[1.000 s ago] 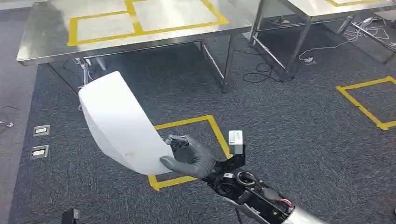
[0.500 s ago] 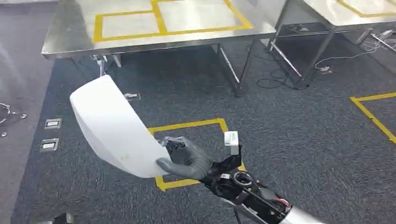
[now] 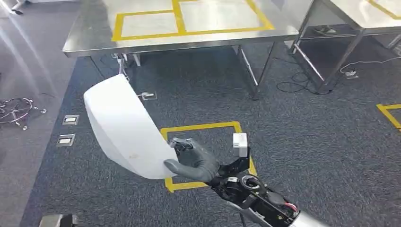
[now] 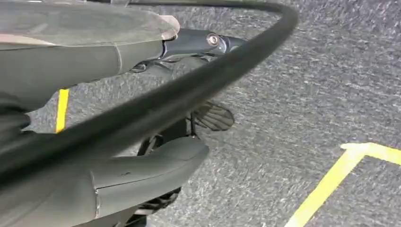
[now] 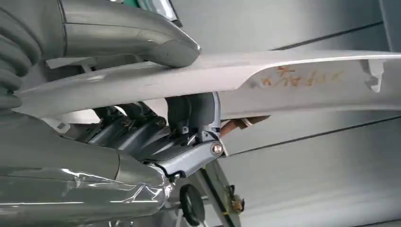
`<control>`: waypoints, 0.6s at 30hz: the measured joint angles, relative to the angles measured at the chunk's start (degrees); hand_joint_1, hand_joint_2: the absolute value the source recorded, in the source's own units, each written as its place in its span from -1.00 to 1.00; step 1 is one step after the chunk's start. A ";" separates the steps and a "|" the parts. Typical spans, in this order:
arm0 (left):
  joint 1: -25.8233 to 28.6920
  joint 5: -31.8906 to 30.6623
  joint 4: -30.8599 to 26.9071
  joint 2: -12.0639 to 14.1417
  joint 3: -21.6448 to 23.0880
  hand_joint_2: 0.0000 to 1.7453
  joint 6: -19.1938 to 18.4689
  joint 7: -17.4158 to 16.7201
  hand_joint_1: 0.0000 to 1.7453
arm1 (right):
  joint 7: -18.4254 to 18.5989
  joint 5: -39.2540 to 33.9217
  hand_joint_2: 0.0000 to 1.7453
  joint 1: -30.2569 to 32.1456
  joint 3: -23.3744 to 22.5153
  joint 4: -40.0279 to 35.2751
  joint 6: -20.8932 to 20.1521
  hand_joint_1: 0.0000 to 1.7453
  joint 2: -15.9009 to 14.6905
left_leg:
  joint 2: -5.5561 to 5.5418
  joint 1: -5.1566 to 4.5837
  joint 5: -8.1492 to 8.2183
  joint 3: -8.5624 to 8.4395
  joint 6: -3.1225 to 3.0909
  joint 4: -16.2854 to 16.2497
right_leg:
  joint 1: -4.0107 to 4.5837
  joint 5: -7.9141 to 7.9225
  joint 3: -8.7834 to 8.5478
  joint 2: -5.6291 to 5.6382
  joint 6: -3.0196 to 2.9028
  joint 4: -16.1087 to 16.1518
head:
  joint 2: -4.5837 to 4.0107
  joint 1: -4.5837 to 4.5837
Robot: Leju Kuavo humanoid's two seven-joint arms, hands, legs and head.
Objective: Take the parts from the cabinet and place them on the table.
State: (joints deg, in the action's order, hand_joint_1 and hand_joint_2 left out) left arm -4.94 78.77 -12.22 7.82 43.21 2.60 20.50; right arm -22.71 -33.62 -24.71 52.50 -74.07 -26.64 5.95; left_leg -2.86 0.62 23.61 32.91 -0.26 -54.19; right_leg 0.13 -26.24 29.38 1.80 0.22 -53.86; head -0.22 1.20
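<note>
My right hand (image 3: pixel 194 161) gripped the white curved part (image 3: pixel 125 125) by its lower edge, thumb over the top face and fingers curled beneath, and the panel stood up and away to the left above the carpet (image 3: pixel 293 142). Across the last second the whole picture slid: the steel table (image 3: pixel 94 38) with its yellow taped boxes (image 3: pixel 189 19) drifted rightward and a touch closer, and the taped square on the floor (image 3: pixel 203 127) shifted with it. I read that as my own body turning while walking, not the part moving; the grip looked unchanged. So I judged the carry leg well along, table now squarely ahead, placement not yet begun.

The right wrist view gave me what the head view couldn't: the underside of the part (image 5: pixel 283 78), orange scribbled marks on it, and the fingers (image 5: pixel 142 132) clamped against it from below with the thumb (image 5: pixel 137 35) pressing above.

The left wrist view looked at carpet and yellow tape (image 4: pixel 331 184); of my left hand (image 4: pixel 142 165) I couldn't tell whether it was open or closed.
</note>
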 joint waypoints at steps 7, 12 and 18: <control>-0.08 -0.52 0.00 0.18 0.00 1.00 0.00 0.07 -1.00 | -0.18 -0.53 1.00 0.01 0.00 0.00 0.11 1.00 -0.04 | -0.02 -0.06 0.06 -0.15 0.07 0.11 | -0.09 -0.09 -0.07 0.01 -0.04 0.01 | 0.00 -1.51; -0.13 -0.74 0.00 0.22 0.00 1.00 -0.02 0.09 -1.00 | -0.33 -0.74 1.00 -0.01 -0.11 -0.02 0.39 1.00 -0.07 | 0.03 -0.26 0.41 -0.28 -0.22 0.50 | -0.25 -0.42 -0.27 0.03 0.48 0.40 | 0.00 -1.79; -0.05 -0.81 -0.02 0.15 0.00 1.00 -0.09 0.26 -1.00 | -0.55 -0.98 1.00 0.34 -0.15 -0.05 0.44 1.00 -0.52 | 0.58 0.52 0.97 -2.37 -0.80 1.63 | -0.77 -7.88 9.67 -1.12 1.92 -18.76 | 0.00 -0.41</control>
State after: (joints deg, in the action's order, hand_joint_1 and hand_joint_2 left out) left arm -5.00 77.96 -12.24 7.98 43.21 2.51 20.76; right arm -23.26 -34.60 -24.37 52.35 -74.12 -26.21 5.42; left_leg -2.28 1.14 24.58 30.54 -1.07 -52.57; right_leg -0.64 -34.11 39.05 0.69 2.14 -72.62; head -0.22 0.79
